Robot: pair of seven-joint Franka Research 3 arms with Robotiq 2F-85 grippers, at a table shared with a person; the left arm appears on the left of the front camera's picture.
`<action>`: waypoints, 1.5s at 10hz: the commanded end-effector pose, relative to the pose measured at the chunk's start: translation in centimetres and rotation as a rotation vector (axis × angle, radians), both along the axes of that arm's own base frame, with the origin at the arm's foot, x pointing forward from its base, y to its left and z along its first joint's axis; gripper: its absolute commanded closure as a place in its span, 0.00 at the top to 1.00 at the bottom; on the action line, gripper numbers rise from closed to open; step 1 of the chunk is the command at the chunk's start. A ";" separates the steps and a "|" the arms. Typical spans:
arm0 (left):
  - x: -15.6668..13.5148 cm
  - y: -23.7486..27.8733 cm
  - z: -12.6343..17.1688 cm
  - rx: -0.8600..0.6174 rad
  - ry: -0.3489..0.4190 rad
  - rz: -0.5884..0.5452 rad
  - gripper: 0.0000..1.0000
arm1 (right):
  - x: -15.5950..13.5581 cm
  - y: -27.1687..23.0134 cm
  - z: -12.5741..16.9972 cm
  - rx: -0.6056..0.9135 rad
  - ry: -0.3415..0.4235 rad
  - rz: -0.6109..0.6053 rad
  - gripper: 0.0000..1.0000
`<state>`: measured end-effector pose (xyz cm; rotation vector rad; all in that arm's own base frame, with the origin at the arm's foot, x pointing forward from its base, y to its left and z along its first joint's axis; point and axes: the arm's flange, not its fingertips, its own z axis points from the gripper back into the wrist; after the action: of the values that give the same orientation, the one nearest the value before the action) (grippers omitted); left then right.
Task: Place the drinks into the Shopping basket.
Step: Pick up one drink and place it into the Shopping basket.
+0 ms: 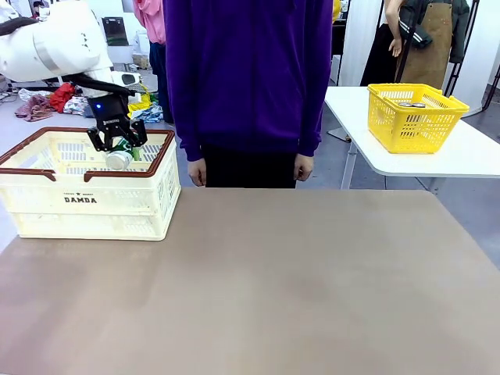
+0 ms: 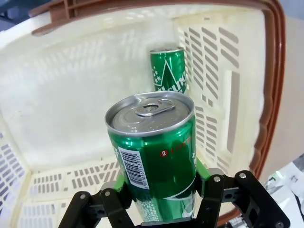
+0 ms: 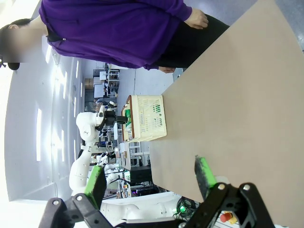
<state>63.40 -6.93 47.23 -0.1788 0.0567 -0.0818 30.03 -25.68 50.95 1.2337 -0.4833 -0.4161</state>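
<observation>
The left hand point(image 1: 119, 145) is clamped on a green can point(image 1: 123, 158), its green pads pressing the can's two sides. It hangs over the open top of the basket point(image 1: 94, 205), about level with the brown rim, and the can is tilted with its silver end toward the near side. The basket sits on the far left of the bench point(image 1: 297, 281).

In the left wrist view the can point(image 2: 154, 156) sits between the fingers point(image 2: 116, 202) with its pull-tab end pointing up toward the camera. Below it is the basket's cream floor and slotted wall point(image 2: 71, 95). A second can point(image 2: 167, 71), also green, is inside the basket against a slotted wall near a corner.

The right hand point(image 3: 151, 178) has its fingers apart with nothing between them, above the bare bench point(image 3: 247, 104).

A person point(image 1: 246, 70) in purple stands at the far edge. To the far right, a yellow basket point(image 1: 414, 117) rests on a white table point(image 1: 469, 156).
</observation>
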 end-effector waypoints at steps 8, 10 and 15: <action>-2.4 -0.2 -4.0 0.038 -0.015 0.047 0.00 | 0.1 0.0 0.1 0.002 -0.028 0.006 1.00; -2.3 -0.4 -4.2 0.037 -0.017 0.053 0.00 | 0.1 0.0 0.1 0.002 -0.028 0.006 1.00; -1.3 -1.3 -5.0 0.028 -0.009 0.062 1.00 | 0.1 0.0 0.1 0.002 -0.028 0.006 1.00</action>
<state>61.83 -7.91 42.12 -0.1586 0.0551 -0.0361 30.04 -25.68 50.95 1.2338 -0.4832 -0.4161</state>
